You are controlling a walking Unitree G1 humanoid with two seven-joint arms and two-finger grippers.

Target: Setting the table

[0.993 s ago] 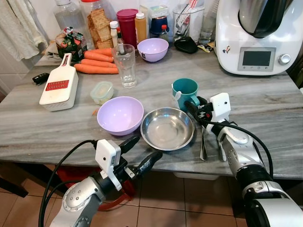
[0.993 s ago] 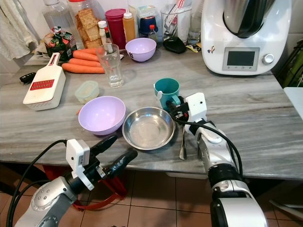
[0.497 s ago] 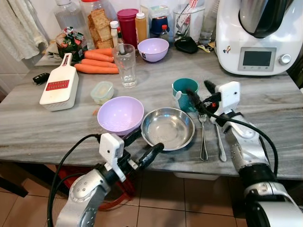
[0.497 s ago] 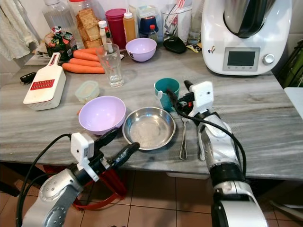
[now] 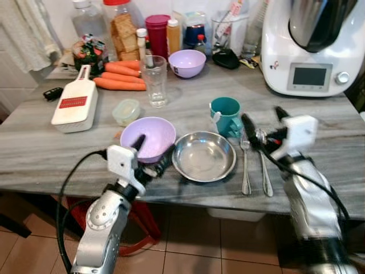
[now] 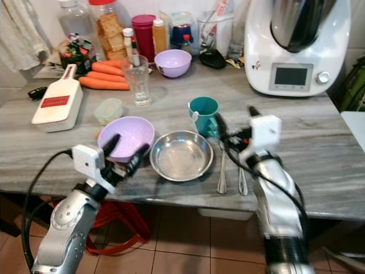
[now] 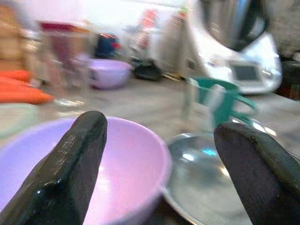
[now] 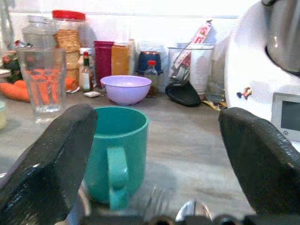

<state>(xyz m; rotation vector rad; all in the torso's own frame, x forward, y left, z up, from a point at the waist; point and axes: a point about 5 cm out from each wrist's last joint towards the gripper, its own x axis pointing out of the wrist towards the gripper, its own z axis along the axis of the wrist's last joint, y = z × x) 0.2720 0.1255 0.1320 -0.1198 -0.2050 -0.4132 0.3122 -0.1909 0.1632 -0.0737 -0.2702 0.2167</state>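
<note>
Reaching fwd, left pincer [image 5: 153, 152] is now straddling near rim of lilac plastic bowl [image 5: 147, 137] by worktop [image 5: 51, 154] front edge, fingers spread. Right pincer [image 5: 263, 123], spread & empty, is drawing back from teal mug — mug placed; bowl prob next.

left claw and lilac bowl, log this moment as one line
left claw: open, at near lilac bowl | right claw: open, over fork, spoon
</note>
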